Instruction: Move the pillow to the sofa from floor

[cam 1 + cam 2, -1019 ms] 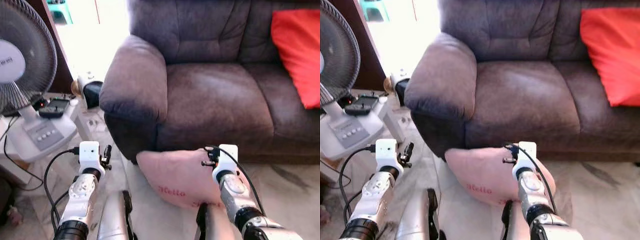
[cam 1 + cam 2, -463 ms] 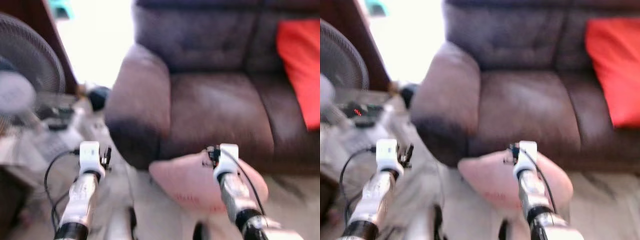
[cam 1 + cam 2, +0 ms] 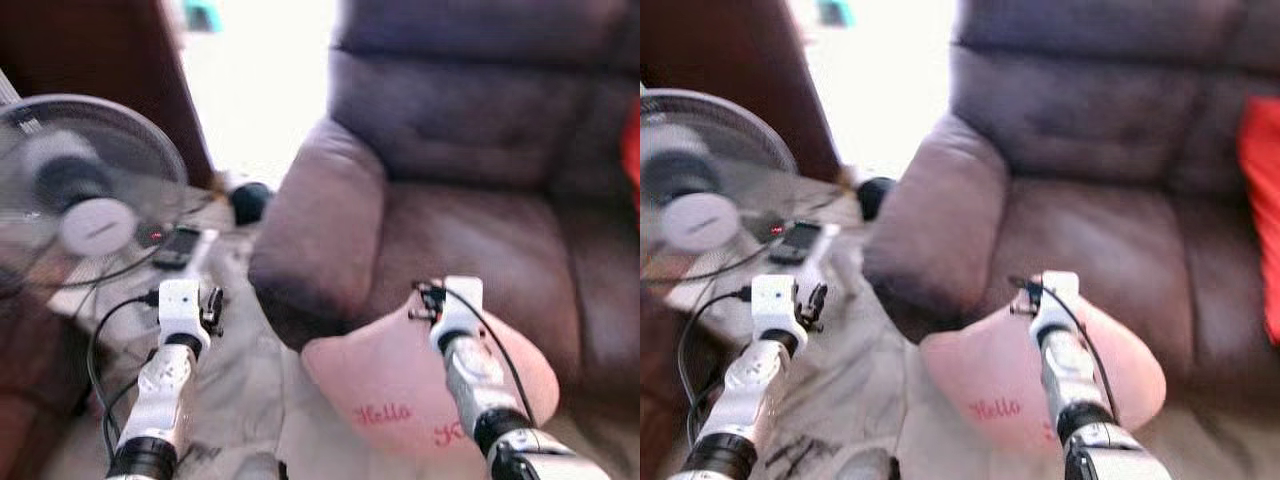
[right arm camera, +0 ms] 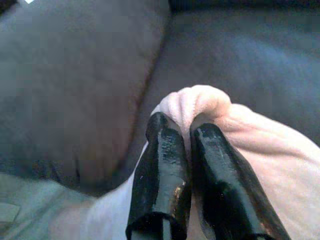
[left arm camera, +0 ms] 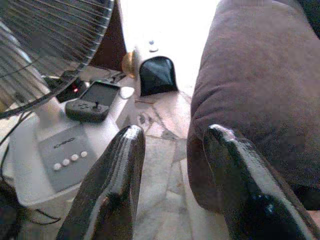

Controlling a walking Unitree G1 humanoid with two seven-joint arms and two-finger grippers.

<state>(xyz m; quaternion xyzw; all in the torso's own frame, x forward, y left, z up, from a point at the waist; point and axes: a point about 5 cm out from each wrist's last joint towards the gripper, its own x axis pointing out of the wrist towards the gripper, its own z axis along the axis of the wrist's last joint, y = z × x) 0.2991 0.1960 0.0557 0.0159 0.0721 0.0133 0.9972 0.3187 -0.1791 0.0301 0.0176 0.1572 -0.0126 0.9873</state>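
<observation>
A pink pillow [image 3: 400, 390] with red "Hello" lettering hangs in front of the dark brown sofa [image 3: 460, 230], level with its seat front. My right gripper [image 4: 187, 127] is shut on a pinched fold of the pillow's upper edge, seen close in the right wrist view as the pink pillow [image 4: 250, 150] bunched between the black fingers [image 4: 162, 160]. The right wrist [image 3: 455, 305] sits just before the sofa seat. My left gripper [image 5: 172, 135] is open and holds nothing, raised at my left beside the sofa's armrest [image 5: 250, 85].
A white standing fan [image 3: 85, 200] with its base [image 5: 55, 150] is close on my left, a black handset [image 5: 92, 100] lying on it. A small white object with a dark front [image 5: 157, 75] sits on the marble floor by the armrest. A red cushion [image 3: 1265, 220] lies on the sofa's right.
The pillow has risen off the floor in my right gripper, now level with the seat front. The camera has swung left and the picture is blurred. My left gripper has risen, still open.
</observation>
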